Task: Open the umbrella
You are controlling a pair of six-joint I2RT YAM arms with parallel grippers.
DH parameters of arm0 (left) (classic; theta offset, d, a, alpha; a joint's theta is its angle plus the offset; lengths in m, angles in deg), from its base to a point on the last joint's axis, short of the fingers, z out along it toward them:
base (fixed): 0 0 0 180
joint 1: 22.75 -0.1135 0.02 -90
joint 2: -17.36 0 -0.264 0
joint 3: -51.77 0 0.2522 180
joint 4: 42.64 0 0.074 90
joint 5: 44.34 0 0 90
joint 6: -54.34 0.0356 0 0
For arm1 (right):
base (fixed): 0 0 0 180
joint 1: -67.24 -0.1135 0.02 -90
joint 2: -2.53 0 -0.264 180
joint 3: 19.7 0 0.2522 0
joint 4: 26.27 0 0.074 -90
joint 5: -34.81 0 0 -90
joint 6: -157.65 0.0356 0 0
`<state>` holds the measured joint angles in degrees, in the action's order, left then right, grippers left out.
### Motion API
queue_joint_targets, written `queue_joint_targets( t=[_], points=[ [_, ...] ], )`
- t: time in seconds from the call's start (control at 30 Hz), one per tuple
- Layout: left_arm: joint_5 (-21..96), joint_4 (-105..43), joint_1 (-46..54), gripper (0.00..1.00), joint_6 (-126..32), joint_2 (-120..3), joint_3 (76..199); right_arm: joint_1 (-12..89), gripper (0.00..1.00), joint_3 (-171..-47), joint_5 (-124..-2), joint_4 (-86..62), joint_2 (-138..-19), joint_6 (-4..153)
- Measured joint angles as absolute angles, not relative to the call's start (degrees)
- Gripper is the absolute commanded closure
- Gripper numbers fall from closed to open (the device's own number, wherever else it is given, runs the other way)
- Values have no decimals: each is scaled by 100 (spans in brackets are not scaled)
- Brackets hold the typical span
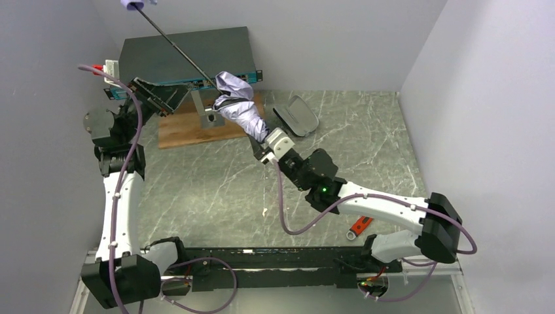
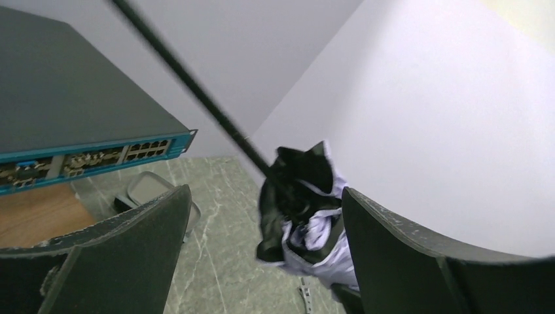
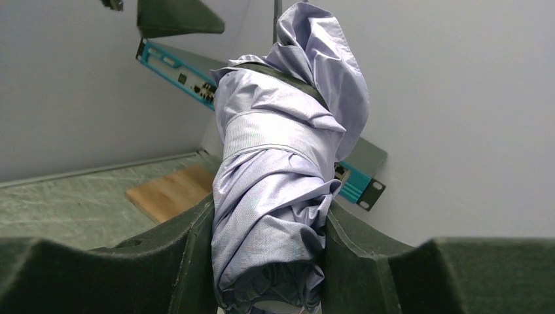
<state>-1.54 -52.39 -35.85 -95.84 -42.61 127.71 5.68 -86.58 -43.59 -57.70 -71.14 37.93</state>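
The umbrella is held in the air, folded. Its lavender-white canopy (image 1: 239,104) is bunched, and black lining shows at its open end (image 2: 298,190). The thin black shaft (image 1: 177,49) runs up and left to the lavender handle (image 1: 134,4) at the top edge. My right gripper (image 1: 268,140) is shut on the canopy's lower end, with the fabric squeezed between its pads (image 3: 269,209). My left gripper (image 1: 175,95) is open and empty just left of the canopy and below the shaft. In the left wrist view its jaws (image 2: 265,196) stand wide apart, with the canopy beyond them.
A dark network switch (image 1: 186,55) with a teal front stands at the back. Before it lie a wooden board (image 1: 177,127) with a small metal bracket (image 1: 208,114). A grey pouch (image 1: 298,116) lies right of the board. An orange tool (image 1: 360,227) lies near the right arm. Walls close in on three sides.
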Motion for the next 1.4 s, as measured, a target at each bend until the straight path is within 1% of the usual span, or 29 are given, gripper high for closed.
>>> queue_joint_targets(
  t=[0.13,0.23,0.33,0.4,0.53,0.73,0.77,0.8,0.87,0.97,1.0,1.03,1.1,1.13,1.17,1.2,1.23,1.33,1.4],
  points=[
    [-108,-5706,-3336,17,-9748,-4510,12677,474,100,-8728,-4174,-5816,-7440,3763],
    [-46,-5765,-3262,18,-9873,-4704,12666,445,100,-8756,-4095,-5862,-7560,3763],
    [43,-5816,-3203,22,-10000,-4938,12666,419,100,-8783,-4038,-5962,-7628,3765],
    [63,-5853,-3126,25,-10039,-5093,12666,408,100,-8791,-4014,-6047,-7656,3763],
    [78,-5866,-2947,37,-10111,-5273,12666,377,100,-8796,-4018,-6194,-7700,3747],
    [107,-5991,-2818,40,-10142,-5353,12690,336,100,-8796,-4018,-6259,-7753,3736],
    [115,-6012,-2809,44,-10146,-5353,12690,327,100,-8796,-4021,-6259,-7759,3739],
    [122,-6043,-2794,51,-10150,-5353,12690,323,100,-8796,-4021,-6264,-7764,3739],
    [141,-6111,-2770,70,-10164,-5353,12690,305,100,-8796,-4021,-6264,-7766,3745],
    [150,-6192,-2750,86,-10188,-5353,12694,296,100,-8796,-4021,-6246,-7772,3761],
    [148,-6209,-2742,94,-10238,-5360,12707,296,100,-8796,-4016,-6233,-7774,3767],
    [146,-6194,-2739,100,-10282,-5364,12744,296,91,-8796,-4008,-6222,-7774,3782],
    [126,-6152,-2715,100,-10417,-5386,12880,307,48,-8796,-3970,-6168,-7772,3837],
    [89,-6135,-2700,100,-10443,-5397,12974,318,30,-8796,-3957,-6076,-7761,3894],
    [6,-6104,-2687,100,-10426,-5408,13088,338,17,-8796,-3962,-5949,-7731,3970],
    [-62,-6082,-2676,100,-10373,-5412,13175,386,9,-8802,-4069,-5663,-7656,4088],
    [-134,-6069,-2667,100,-10212,-5428,13295,469,6,-8815,-4244,-5267,-7510,4202],
    [-296,-5984,-2674,100,-9438,-5471,13555,836,2,-9095,-5087,-3733,-6843,4493],
    [-411,-5698,-2624,100,-8935,-5461,13673,1245,1,-9511,-5776,-2751,-6404,4615]
  ],
)
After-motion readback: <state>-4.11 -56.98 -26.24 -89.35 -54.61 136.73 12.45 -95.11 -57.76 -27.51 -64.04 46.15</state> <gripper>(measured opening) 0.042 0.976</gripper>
